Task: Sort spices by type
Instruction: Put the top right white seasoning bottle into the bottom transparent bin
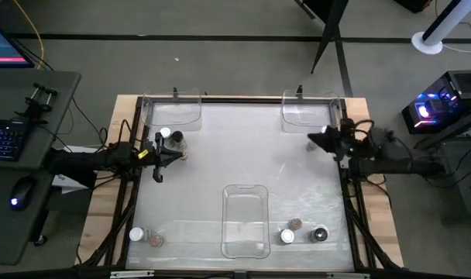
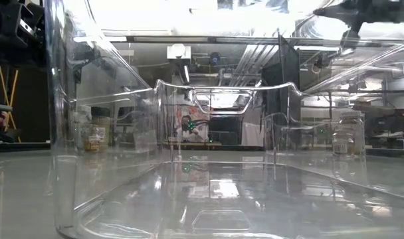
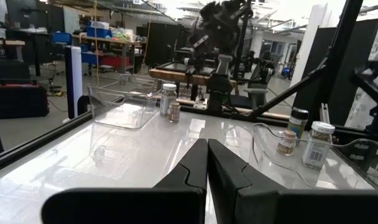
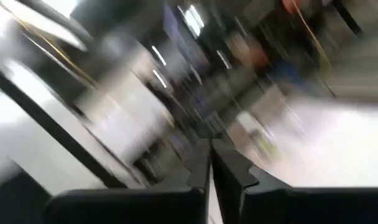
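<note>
Landmark: I take the middle tray [image 1: 245, 221], the clear one at the near edge of the table [image 1: 243, 155], as my reference.
Left gripper [image 1: 159, 158]: I see it up and to the left of the middle tray, above the table's left side, its fingers [image 3: 195, 168] pressed together with nothing between them.
Right gripper [image 1: 317, 140]: up and to the right of the middle tray, near the far-right tray [image 1: 309, 112]; in its own wrist view the fingers [image 4: 204, 165] meet, closed on nothing.
Jars by left gripper: a white-capped jar [image 1: 166, 135] and a second jar [image 1: 177, 142] stand just beside that gripper's tip, far-left of the middle tray, near the far-left tray [image 1: 173, 112].
Jars left of middle tray: a white-capped one [image 1: 136, 234] and a tan one [image 1: 152, 240], side by side at the table's near-left corner.
Jars right of middle tray: a white-capped one [image 1: 287, 235], a tan one [image 1: 296, 225] and a dark-capped one [image 1: 320, 234], close together on the table.
Low view: I look through the middle tray's wall [image 2: 89, 133]; a jar [image 2: 349, 133] stands to the right beyond it.
Middle tray contents: I cannot make out any jar inside it.
</note>
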